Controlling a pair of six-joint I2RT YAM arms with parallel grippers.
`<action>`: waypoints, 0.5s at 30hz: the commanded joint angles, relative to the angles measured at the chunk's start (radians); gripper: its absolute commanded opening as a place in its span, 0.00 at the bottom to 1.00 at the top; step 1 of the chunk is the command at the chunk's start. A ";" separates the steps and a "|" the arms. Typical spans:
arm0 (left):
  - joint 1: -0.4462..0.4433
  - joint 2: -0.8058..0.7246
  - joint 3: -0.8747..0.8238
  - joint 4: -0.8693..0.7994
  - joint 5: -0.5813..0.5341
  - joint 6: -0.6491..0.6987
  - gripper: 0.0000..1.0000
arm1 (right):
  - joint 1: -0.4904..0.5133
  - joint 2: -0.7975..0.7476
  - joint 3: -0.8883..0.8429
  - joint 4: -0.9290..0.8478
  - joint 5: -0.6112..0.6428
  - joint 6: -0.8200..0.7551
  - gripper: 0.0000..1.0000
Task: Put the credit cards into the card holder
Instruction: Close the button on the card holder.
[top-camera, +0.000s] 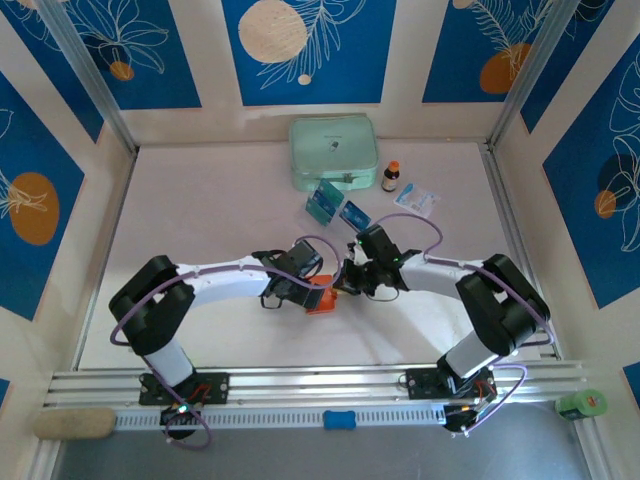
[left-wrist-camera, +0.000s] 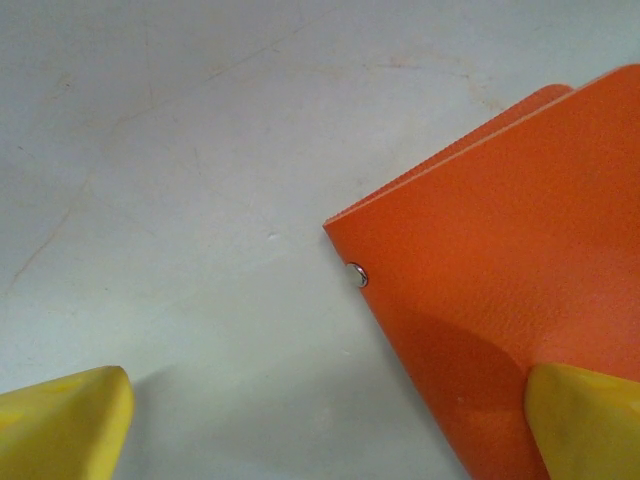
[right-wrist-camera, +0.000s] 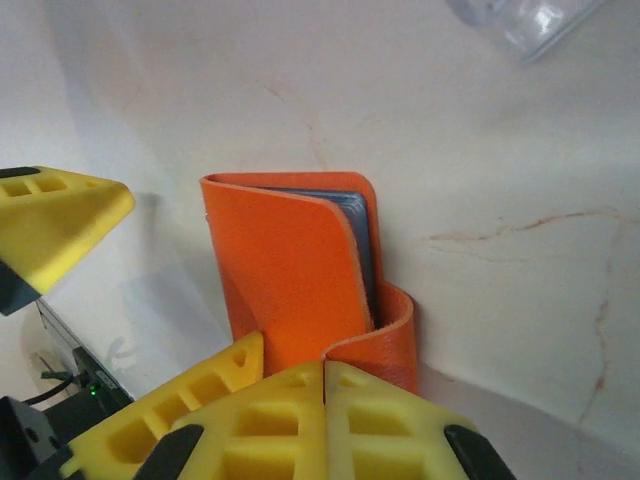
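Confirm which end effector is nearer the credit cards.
Right. The right end effector, shut on the card holder, sits just nearside of the credit cards; left end effector is farther left, open.

card holder (left-wrist-camera: 500, 300): orange, leather-like, fine pebbled grain, matt; cut edges paler
snap stud (left-wrist-camera: 357, 275): silver metal, shiny, at the card holder's corner
pockets (right-wrist-camera: 362, 240): grey lining inside the card holder, smoother than the outside
table (left-wrist-camera: 200, 150): white, hard, smooth, faint marble-like veins and scuffs, low sheen
left gripper fingers (left-wrist-camera: 60, 420): yellow plastic, matt, smooth
right gripper fingers (right-wrist-camera: 300, 420): yellow plastic, matt, with moulded hollows
credit cards (top-camera: 324, 201): teal-blue, plastic-looking; finish too small to tell
zip case (top-camera: 333, 153): mint-green, soft-looking, matt, far centre
rail (top-camera: 330, 382): bare metal, aluminium look, near edge
clear item (right-wrist-camera: 520, 20): transparent plastic, glossy
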 joint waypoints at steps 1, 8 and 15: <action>-0.006 0.025 -0.024 -0.064 -0.023 0.026 1.00 | -0.003 -0.028 0.007 -0.028 -0.045 0.007 0.00; -0.005 0.027 -0.024 -0.063 -0.025 0.026 1.00 | 0.014 0.006 0.030 -0.026 -0.061 -0.003 0.00; -0.006 0.025 -0.025 -0.065 -0.024 0.025 1.00 | 0.031 0.048 0.039 -0.014 -0.057 0.002 0.00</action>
